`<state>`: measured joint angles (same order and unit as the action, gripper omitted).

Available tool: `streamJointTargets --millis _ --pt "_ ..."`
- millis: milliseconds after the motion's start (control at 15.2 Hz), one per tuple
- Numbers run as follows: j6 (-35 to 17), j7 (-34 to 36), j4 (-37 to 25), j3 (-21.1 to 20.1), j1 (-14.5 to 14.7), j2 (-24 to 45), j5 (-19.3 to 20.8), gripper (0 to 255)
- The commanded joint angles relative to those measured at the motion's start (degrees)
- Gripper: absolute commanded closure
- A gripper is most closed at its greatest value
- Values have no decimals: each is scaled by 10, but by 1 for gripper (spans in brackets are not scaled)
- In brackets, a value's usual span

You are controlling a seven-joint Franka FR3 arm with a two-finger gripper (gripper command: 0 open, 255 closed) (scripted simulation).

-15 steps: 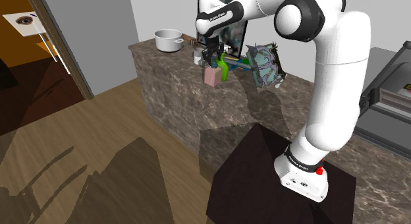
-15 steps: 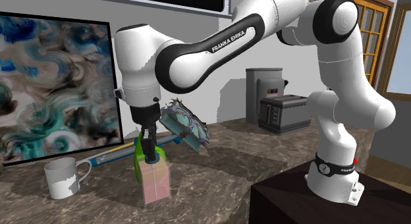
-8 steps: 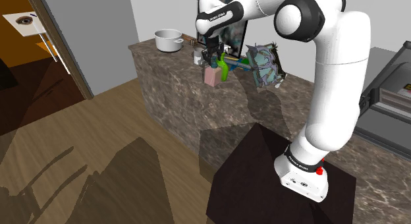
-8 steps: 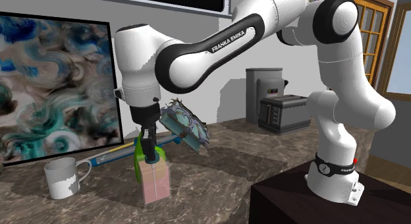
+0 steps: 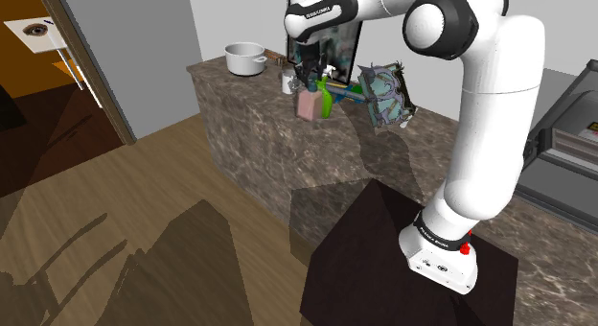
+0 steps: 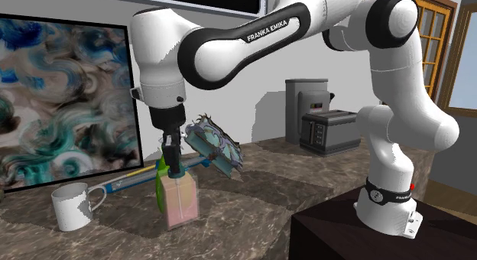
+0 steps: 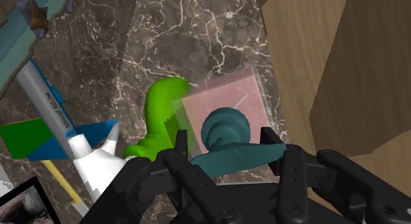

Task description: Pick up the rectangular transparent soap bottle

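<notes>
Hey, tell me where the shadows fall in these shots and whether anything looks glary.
Shoulder view: dark shadows lie on the floor, with a fainter one across the counter front. Second exterior view: flat light, no glare on the bottle held by the gripper. Wrist view: even light, and the bottle looks faintly see-through.

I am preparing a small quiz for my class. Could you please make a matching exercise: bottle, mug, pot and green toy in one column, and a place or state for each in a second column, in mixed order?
Things:
1. bottle
2. mug
3. pot
4. green toy

Places or states:
a. white, near the painting
b. alone at the counter's end
c. pump clasped by the end effector
d. standing right next to the pink one

Pairs: 1-c, 2-a, 3-b, 4-d
</notes>
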<state>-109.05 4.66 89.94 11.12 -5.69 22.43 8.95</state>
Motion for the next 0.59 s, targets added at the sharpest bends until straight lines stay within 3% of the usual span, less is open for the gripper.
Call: streamJointTargets --millis 0,528 --pt "15 -3 -12 0 0 -3 0 255" --pt "58 -10 -48 1 0 -10 -1 255"
